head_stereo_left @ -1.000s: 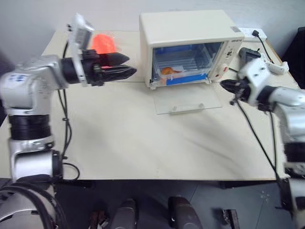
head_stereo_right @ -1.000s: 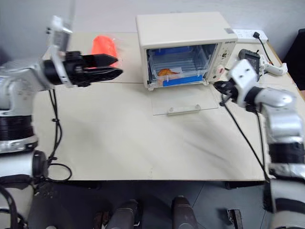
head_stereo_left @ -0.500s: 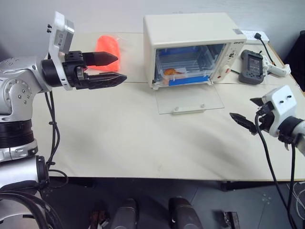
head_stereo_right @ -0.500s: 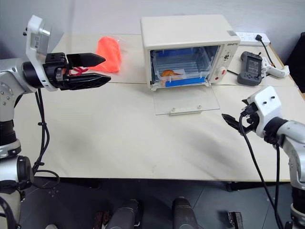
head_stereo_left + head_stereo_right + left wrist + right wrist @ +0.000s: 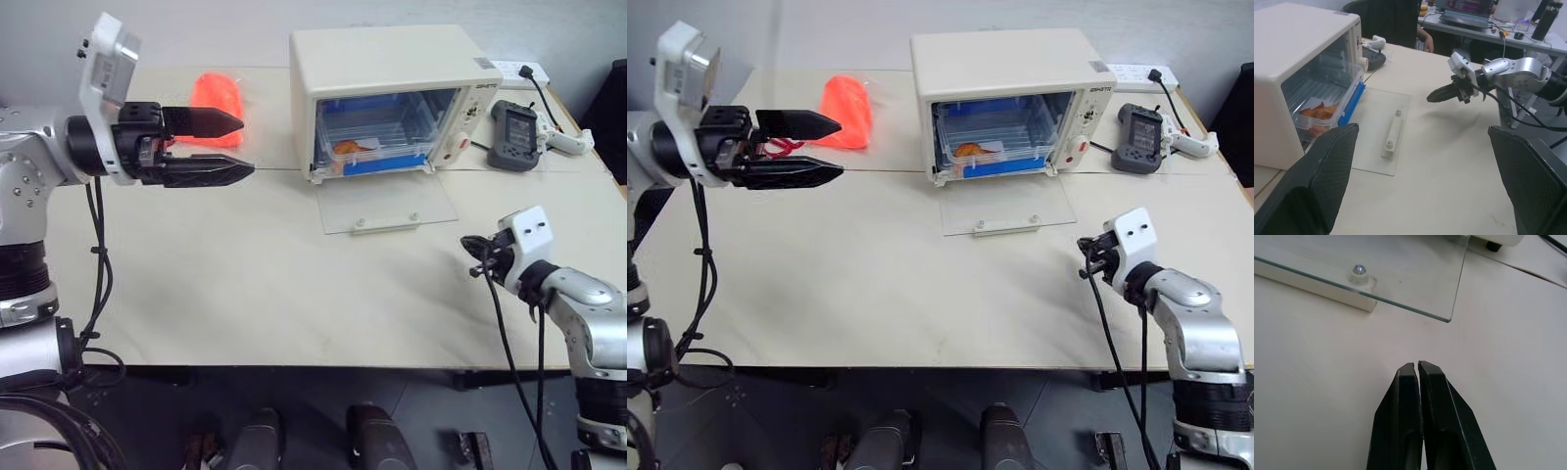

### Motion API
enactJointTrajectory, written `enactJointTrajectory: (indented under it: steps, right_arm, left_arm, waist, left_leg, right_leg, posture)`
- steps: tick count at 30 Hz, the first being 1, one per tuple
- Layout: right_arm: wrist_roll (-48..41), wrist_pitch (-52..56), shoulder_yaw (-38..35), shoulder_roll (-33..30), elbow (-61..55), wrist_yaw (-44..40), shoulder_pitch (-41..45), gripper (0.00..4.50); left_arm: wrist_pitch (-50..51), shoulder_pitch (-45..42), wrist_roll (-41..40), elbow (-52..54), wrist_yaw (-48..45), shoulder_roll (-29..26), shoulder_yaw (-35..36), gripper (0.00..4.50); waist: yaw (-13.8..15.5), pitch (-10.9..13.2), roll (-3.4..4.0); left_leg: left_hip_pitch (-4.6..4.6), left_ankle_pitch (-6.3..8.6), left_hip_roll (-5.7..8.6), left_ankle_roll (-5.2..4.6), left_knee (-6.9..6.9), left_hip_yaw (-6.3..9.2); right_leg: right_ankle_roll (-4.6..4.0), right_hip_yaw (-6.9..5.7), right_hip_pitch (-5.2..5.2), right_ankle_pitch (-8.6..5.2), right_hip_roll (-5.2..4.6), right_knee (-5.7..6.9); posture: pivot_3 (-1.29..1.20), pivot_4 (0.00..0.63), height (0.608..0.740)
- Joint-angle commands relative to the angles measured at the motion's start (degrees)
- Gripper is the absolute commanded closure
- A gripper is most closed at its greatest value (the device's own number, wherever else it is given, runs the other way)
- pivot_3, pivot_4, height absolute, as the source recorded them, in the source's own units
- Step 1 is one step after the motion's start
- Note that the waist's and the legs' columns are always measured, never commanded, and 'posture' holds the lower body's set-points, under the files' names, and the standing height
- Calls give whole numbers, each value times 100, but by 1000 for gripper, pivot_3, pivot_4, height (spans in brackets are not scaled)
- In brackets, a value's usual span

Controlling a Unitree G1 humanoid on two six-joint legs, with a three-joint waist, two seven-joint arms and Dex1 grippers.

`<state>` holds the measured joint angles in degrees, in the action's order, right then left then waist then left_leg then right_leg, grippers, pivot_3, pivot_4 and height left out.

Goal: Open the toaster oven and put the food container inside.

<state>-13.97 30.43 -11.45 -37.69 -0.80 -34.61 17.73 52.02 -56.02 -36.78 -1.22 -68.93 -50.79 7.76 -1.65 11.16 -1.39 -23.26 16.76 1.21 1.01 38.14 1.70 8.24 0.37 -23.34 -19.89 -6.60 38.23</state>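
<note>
The food container (image 5: 377, 137) sits inside the toaster oven (image 5: 387, 98), glass door flat on the table — placing looks done; the right gripper (image 5: 1085, 259) has dropped away beside the door, pinched shut and empty; the left gripper (image 5: 227, 147) hovers wide open, empty.

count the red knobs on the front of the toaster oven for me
1 that I can make out: a red knob low on the control panel at the right side of the toaster oven. The controls above it look pale; other knobs there are too small to tell.
</note>
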Motion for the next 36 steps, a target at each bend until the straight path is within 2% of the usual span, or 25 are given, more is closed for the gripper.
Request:
enactJointTrajectory:
  steps: [1,11,22,30,36]
  right_arm:
    - [213,-479,194,146,661,75,421,4436]
    - [575,-1458,621,595,2364,111,1693,4436]
    - [171,-1610,161,599,2423,194,3203,4436]
    - [121,-1186,197,389,1635,-88,2772,4436]
    - [-516,-142,-188,-603,380,-1040,2033,4436]
  left_arm:
    - [-50,-50,-119,276,-52,-153,54,0]
    - [-58,-84,-227,448,-59,-96,26,0]
    - [-290,-11,-133,346,52,28,-55,0]
    - [-439,-16,-126,190,175,125,-41,0]
    - [-549,155,-108,66,85,-45,37,0]
  waist:
    - [-3,0,0]
    - [-57,0,0]
    - [-118,3,5]
    - [-131,3,5]
    - [-122,5,9]
  left_leg:
    - [0,0,1,0,2,0]
    - [0,-2,-2,3,0,-4]
    - [-4,-3,-4,5,-4,-3]
    - [-5,-2,-3,6,-7,6]
    - [-6,-2,-4,4,-10,1]
  right_leg:
    - [0,0,1,0,1,0]
    - [0,1,-6,0,3,4]
    - [0,0,-12,0,1,5]
    - [0,-6,-8,0,-1,1]
    - [0,-2,-11,0,-1,-1]
  posture:
    - [0,150,740]
    - [0,150,740]
    - [0,150,740]
    - [0,150,740]
    - [0,150,740]
